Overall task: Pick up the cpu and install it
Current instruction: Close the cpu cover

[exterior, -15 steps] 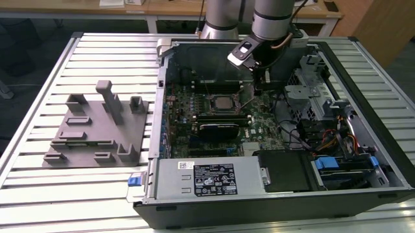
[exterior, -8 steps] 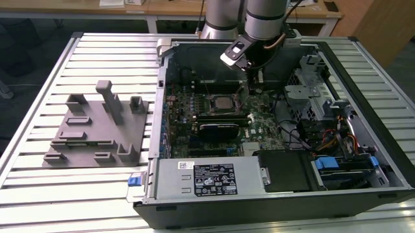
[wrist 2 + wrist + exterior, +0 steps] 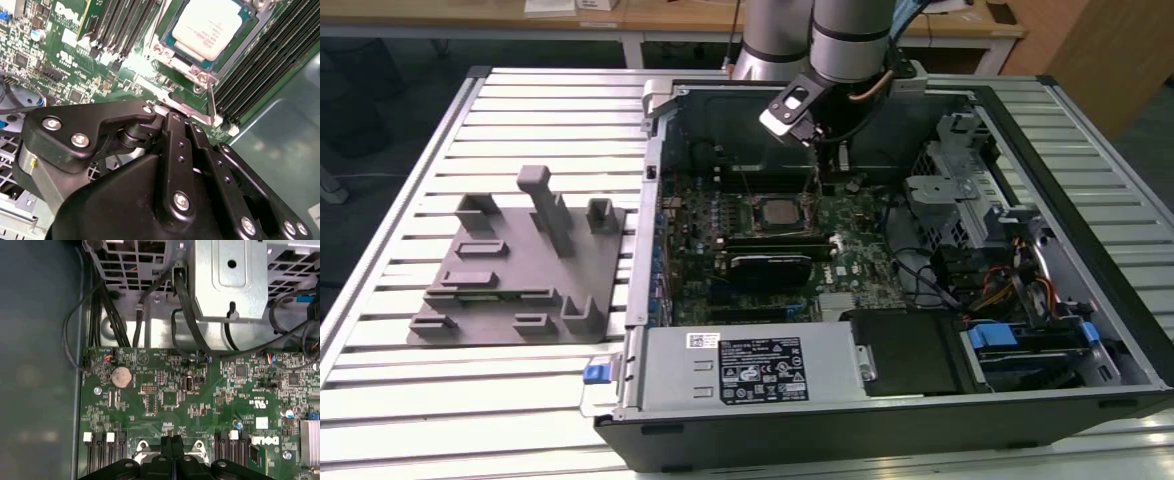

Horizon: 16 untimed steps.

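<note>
Second wrist view: cpu (image 3: 210, 27) seated in socket (image 3: 197, 75). First wrist view: gripper (image 3: 173, 441) jaws closed, empty. Exterior view: case (image 3: 854, 430) on slatted tabletop (image 3: 520, 120), grey blocks (image 3: 520, 265) at 9 o'clock.

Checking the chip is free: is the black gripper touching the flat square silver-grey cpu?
Apart. The second wrist view shows metal socket frame lying between the silver-grey square cpu and the black gripper.

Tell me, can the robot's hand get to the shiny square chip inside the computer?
Probably yes. The cpu lies in its socket with its shiny top uncovered, and the hand hangs close beside it inside the open computer case. Nothing crosses between them. The hand is shut, though.
</note>
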Tool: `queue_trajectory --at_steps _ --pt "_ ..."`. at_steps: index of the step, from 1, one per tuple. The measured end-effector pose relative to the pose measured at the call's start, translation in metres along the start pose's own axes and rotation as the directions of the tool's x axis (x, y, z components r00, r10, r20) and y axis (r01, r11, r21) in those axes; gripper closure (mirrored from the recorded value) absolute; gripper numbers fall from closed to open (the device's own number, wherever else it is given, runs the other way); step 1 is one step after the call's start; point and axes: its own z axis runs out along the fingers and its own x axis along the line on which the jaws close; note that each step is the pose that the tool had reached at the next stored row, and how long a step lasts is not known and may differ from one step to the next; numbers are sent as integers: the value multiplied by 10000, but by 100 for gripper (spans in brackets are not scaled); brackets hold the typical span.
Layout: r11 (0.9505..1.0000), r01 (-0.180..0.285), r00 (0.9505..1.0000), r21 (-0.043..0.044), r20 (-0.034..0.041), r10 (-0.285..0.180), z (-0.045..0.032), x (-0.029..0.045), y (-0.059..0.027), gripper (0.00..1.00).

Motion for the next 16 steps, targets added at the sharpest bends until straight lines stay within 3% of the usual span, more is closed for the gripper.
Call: queue_trajectory --at_steps 12,16 --pt "10000 -16 10000 2 2 16 -4 -1 -183 89" --pt "10000 -17 10000 1 0 17 -3 -1 -199 89"
